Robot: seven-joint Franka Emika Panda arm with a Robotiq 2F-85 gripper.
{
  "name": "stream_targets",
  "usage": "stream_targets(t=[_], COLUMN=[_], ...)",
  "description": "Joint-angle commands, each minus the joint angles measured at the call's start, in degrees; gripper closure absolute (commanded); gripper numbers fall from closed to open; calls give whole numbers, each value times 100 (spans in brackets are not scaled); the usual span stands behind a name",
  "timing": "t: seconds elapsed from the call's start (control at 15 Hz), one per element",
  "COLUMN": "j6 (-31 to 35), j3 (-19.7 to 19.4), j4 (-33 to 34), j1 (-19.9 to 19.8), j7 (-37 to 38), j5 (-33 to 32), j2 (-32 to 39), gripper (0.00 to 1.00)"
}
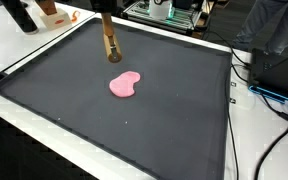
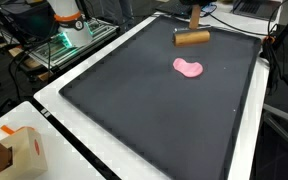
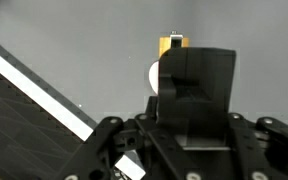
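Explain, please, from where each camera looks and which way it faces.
Exterior view: above a near edge of the black mat, facing down over the pink dough to the wooden roller; no arm clearly shows.
Exterior view: above another corner, facing diagonally across the mat to the roller at the far end; no arm clearly shows.
Wrist view: on the wrist, facing past the end effector, whose dark body fills the lower frame.
Both exterior views share mat, dough and roller.

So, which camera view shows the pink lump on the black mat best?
An exterior view shows the pink lump best: whole, unobstructed, near the middle of the black mat. In an exterior view from a different place, the lump is also whole, but slightly smaller. The wrist view shows only a sliver of it.
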Motion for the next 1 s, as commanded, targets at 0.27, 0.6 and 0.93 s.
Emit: stream_targets(t=[0.27, 0.6, 0.93], j6=[-39, -219, -941], j3=[7, -20, -129], j4=[34, 278, 1265], j1=[9, -49, -423], j7=[38, 44, -86], j5=[-4, 133, 807], j2=[39, 202, 839], gripper=[51, 76, 76])
